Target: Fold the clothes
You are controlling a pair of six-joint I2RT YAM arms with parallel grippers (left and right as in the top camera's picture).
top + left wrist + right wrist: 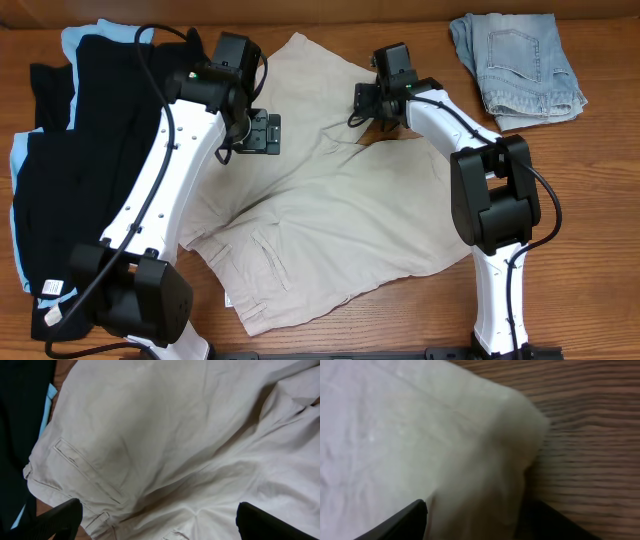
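Observation:
The large beige shorts (pixel 330 200) lie spread across the middle of the table, with a slit back pocket (pixel 87 467) showing. My left gripper (pixel 262 133) hovers open and empty over their left part; in the left wrist view its fingers (pixel 155 520) straddle wrinkled beige cloth (pixel 175 435). My right gripper (pixel 368 103) is at the shorts' top right edge. In the right wrist view its fingers (pixel 480 520) have a bunched edge of the beige cloth (pixel 395 435) between them.
Black garments with light-blue trim (pixel 90 150) lie piled at the left and show at the left wrist view's edge (pixel 20 410). Folded pale blue denim shorts (pixel 520 65) sit at the back right. Bare wood table (pixel 590 435) lies beside the shorts' edge.

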